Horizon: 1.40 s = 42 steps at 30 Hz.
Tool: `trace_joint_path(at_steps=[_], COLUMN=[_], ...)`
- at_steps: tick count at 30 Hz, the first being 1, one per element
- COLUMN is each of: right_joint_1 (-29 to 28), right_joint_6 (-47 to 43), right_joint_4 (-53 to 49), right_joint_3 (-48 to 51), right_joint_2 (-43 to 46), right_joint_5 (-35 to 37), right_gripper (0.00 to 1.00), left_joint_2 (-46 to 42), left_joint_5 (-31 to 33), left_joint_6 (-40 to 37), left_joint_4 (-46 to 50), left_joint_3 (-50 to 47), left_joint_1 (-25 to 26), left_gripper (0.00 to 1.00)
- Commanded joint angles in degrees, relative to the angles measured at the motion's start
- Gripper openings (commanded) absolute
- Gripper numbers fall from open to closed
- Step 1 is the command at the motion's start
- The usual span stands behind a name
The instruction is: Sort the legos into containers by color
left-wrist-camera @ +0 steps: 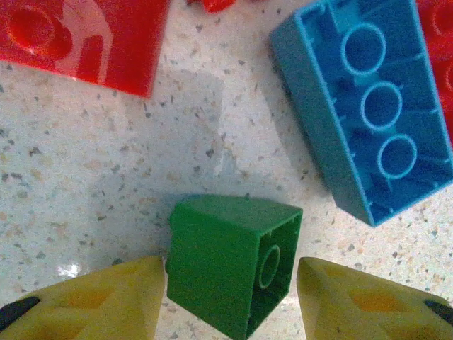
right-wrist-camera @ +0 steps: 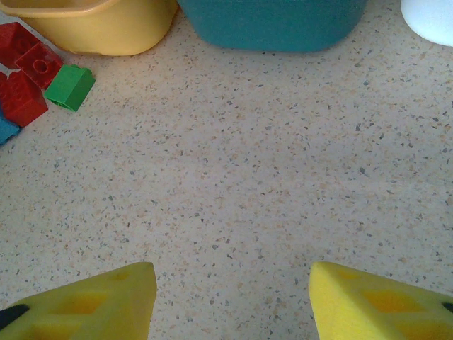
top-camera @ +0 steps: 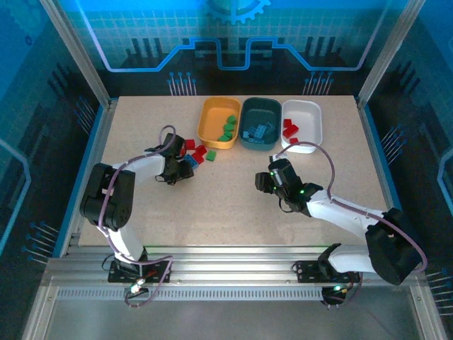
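My left gripper (left-wrist-camera: 230, 304) is low over the table among the loose legos, its jaws open on either side of a small green brick (left-wrist-camera: 226, 269); the left finger touches the brick and a narrow gap remains at the right finger. A blue brick (left-wrist-camera: 368, 106) lies upside down just beyond, and a red brick (left-wrist-camera: 92, 35) lies at the upper left. From above, the left gripper (top-camera: 178, 172) sits by the loose pile (top-camera: 200, 152). My right gripper (top-camera: 263, 180) hovers open over bare table, nothing between its fingers (right-wrist-camera: 92, 304).
Three bins stand in a row at the back: orange-yellow (top-camera: 205, 124) with green bricks, dark teal (top-camera: 260, 106) with blue ones, white (top-camera: 316, 127) with red ones. In the right wrist view a green brick (right-wrist-camera: 69, 86) and red bricks (right-wrist-camera: 28, 71) lie by the orange bin (right-wrist-camera: 99, 25).
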<state>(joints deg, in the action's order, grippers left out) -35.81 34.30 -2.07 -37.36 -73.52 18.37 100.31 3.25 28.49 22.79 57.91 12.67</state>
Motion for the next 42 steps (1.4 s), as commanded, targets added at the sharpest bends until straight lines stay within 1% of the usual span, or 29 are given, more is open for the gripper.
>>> trace_joint_path(at_steps=[1,4,9,11,13,16,22,27,31,38,42], right_joint_1=[0.6,0.6,0.6,0.6,0.6,0.6,0.6,0.7,0.7,0.7,0.7], right_joint_6=[0.0,0.0,-0.2,-0.2,-0.2,-0.3,-0.3,-0.4,-0.5,-0.5,-0.5], right_joint_4=[0.1,-0.1,-0.2,-0.2,-0.3,-0.3,-0.3,-0.4,-0.4,-0.3,-0.3], right_joint_3=[-1.0,-1.0,-1.0,-1.1,-1.1,-1.1,-1.2,-1.2,-1.2,-1.2,-1.2], right_joint_2=[0.4,0.5,0.6,0.5,0.6,0.6,0.5,0.5,0.7,0.6,0.5], right_joint_5=[-0.6,-0.4,-0.3,-0.2,-0.2,-0.1,0.0,0.0,0.1,0.0,0.0], right_gripper=[0.61,0.61,0.61,0.61,0.61,0.61,0.61,0.61,0.61,0.61,0.61], left_joint_2=[-1.6,-2.3,-3.8,-3.8,-3.2,-2.0,1.1,4.6,6.5,5.8,4.1], left_joint_5=[-0.3,-1.4,-4.0,-3.0,-0.7,0.6,1.2,0.7,0.6,1.2,1.9], left_joint_6=[-0.3,-0.4,-0.1,-0.1,-0.1,0.1,1.5,3.4,3.9,3.3,2.9], left_joint_4=[0.3,0.5,-0.1,0.3,1.5,2.5,3.8,4.2,4.3,4.4,4.7], left_joint_3=[-0.8,-0.1,-0.3,-0.4,0.0,0.7,3.3,5.8,7.2,6.8,6.0], left_joint_1=[0.5,1.1,1.7,1.7,1.7,1.7,1.7,1.7,1.6,1.6,1.6], left_gripper=[0.51,0.49,0.50,0.51,0.56,0.63,0.65,0.63,0.56,0.45,0.44])
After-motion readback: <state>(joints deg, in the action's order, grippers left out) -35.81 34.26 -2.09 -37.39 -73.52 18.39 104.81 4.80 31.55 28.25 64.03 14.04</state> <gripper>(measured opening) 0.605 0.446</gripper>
